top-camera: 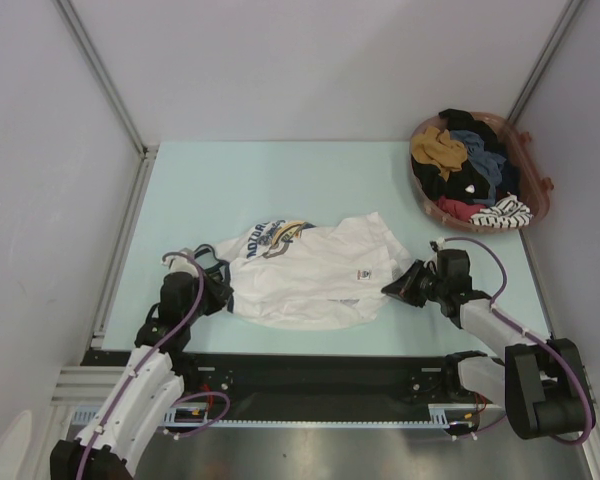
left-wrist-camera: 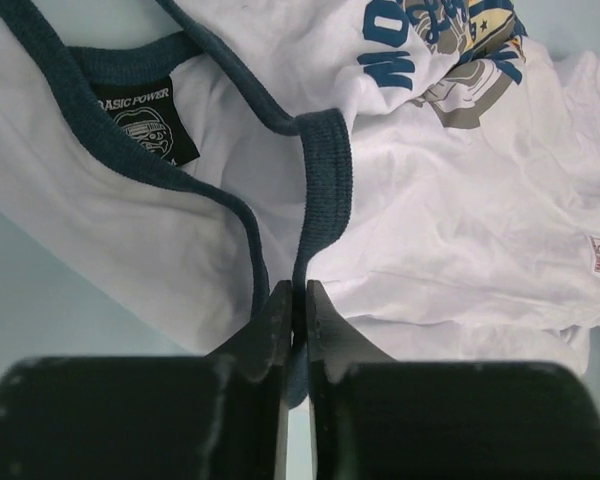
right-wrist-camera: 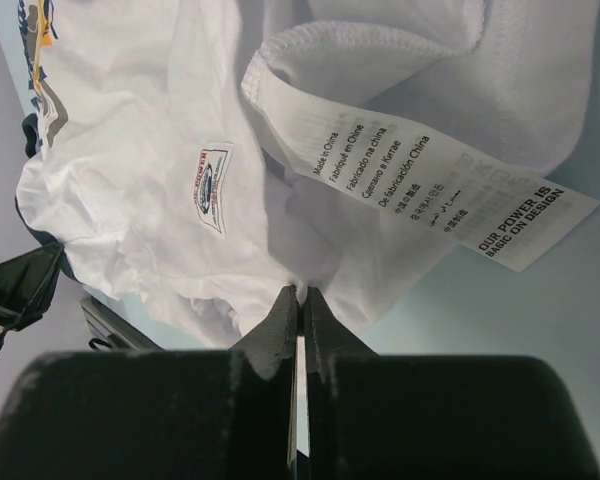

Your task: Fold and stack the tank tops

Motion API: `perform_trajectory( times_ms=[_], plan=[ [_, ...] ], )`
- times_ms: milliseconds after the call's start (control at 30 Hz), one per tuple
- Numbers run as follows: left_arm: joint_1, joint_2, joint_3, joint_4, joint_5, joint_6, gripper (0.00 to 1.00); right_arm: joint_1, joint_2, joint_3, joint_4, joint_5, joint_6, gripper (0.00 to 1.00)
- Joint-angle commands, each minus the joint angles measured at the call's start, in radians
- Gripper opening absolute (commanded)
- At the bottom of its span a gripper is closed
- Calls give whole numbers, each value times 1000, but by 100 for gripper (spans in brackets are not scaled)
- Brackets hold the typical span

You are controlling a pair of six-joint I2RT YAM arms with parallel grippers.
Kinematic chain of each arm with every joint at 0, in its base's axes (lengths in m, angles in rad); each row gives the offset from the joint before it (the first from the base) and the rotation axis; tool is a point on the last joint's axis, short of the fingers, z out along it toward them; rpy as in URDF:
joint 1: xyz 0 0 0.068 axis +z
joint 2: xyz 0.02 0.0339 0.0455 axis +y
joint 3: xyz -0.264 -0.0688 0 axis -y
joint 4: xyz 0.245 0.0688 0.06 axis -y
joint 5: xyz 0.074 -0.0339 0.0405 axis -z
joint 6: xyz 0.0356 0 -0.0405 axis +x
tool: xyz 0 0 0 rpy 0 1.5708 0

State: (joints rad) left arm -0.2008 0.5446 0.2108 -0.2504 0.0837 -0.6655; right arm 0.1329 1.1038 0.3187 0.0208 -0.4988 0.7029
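Pale green table [top-camera: 280, 180] carries the white tank top [top-camera: 310, 275] by its near edge, long axis left to right between my arms. I see my left gripper [left-wrist-camera: 298, 300] clamped on the navy strap [left-wrist-camera: 325, 170] and my right gripper [right-wrist-camera: 298, 300] on the opposite end's cloth.

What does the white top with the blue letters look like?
The white tank top is soft, thin cloth, lying crumpled on the pale table. Dark navy trim edges its neck and straps. It shows blue lettering, a black neck tag, a small badge and a long white care label. The left gripper pinches a navy strap; the right gripper pinches its white edge.
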Motion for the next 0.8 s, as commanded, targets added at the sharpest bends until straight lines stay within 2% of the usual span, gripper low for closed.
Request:
perform_trajectory(
  times_ms=[0,33,167,333,400,467,567,600,633,767],
  plan=[
    [-6,-15,15,3,-30,-5,6,-9,13,17,34,-24,-16,0],
    [-6,-12,19,7,-27,3,1,-9,11,19,34,-27,-17,0],
    [-6,-15,56,40,22,1,0,-12,1,68,-7,-43,-36,0],
    [-5,3,218,-7,-27,15,0,-36,-12,317,-154,-37,-62,0],
    [-2,27,353,-45,-114,33,0,-58,2,422,-179,-50,-57,0],
    [11,84,491,-49,-137,63,0,-81,54,610,-234,-69,-56,0],
    [75,173,655,-75,-63,57,0,-91,111,865,-307,-75,-49,0],
    [95,189,782,-95,-58,52,0,-95,116,931,-321,-79,-39,0],
    [98,202,842,-108,-62,52,0,-99,116,983,-338,-84,-34,0],
    [100,187,1167,-174,-81,90,0,-116,45,1257,-380,-78,-43,0]
  ],
)
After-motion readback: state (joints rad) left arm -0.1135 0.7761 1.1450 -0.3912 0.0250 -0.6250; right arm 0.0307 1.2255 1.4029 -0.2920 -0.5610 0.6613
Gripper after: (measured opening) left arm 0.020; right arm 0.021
